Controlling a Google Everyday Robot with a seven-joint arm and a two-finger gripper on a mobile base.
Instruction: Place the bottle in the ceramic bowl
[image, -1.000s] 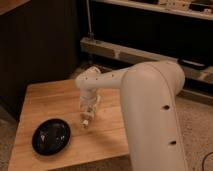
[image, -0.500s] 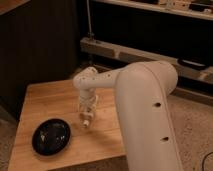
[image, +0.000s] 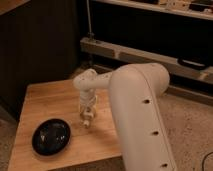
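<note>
Swung the bulky arm (image: 140, 110) leftward since the earlier frame, keeping the gripper (image: 87, 116) almost fixed above the desk (image: 45, 100), just right of the bowl (image: 51, 136). Points straight down, with the small pale bottle (image: 86, 122) at its tip, close to the wood or touching it. Cannot tell whether jaws clamped on the bottle or apart. Probably kept low and vertical to suit so slim a bottle. Judging by the gap, calls for a lift and a short carry left over the rim. Could clip that rim if carried too low.
</note>
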